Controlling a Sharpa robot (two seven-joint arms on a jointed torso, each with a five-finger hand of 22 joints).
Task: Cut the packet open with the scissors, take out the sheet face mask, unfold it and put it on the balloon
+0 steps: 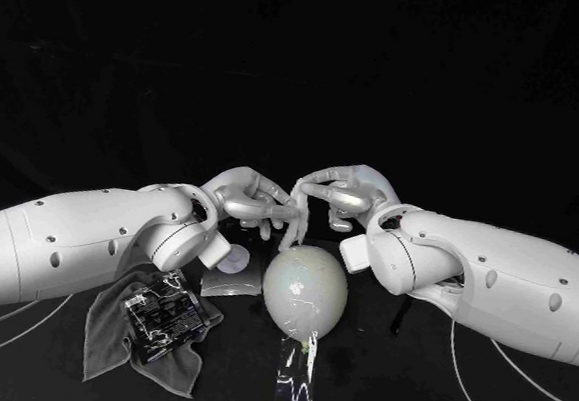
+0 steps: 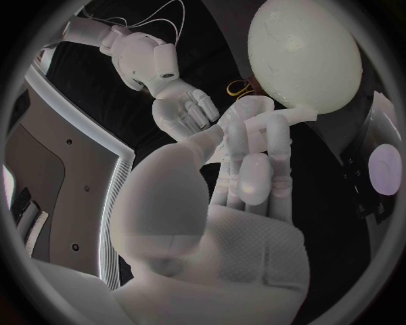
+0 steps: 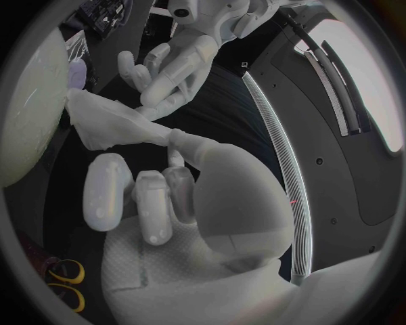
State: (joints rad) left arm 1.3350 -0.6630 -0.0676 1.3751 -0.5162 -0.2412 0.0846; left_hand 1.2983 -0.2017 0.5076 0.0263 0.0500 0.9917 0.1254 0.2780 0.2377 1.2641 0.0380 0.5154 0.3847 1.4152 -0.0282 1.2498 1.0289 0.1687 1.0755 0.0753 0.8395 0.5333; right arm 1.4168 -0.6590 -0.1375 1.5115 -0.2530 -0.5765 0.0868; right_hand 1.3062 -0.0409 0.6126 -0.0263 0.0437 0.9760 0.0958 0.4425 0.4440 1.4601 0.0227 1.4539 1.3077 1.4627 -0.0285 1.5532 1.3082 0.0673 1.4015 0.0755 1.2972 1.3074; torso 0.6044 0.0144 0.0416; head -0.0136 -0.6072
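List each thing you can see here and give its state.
balloon: inflated, no mask over it yet.
mask: still folded, held up near the balloon.
packet: lying on the cloth, unheld.
scissors: set aside, unheld.
right hand: pinches the mask.
left hand: fingers at the mask, grip unclear.

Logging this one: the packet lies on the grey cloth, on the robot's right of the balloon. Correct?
No. The head view shows the packet on the grey cloth on the robot's left of the balloon, not its right.
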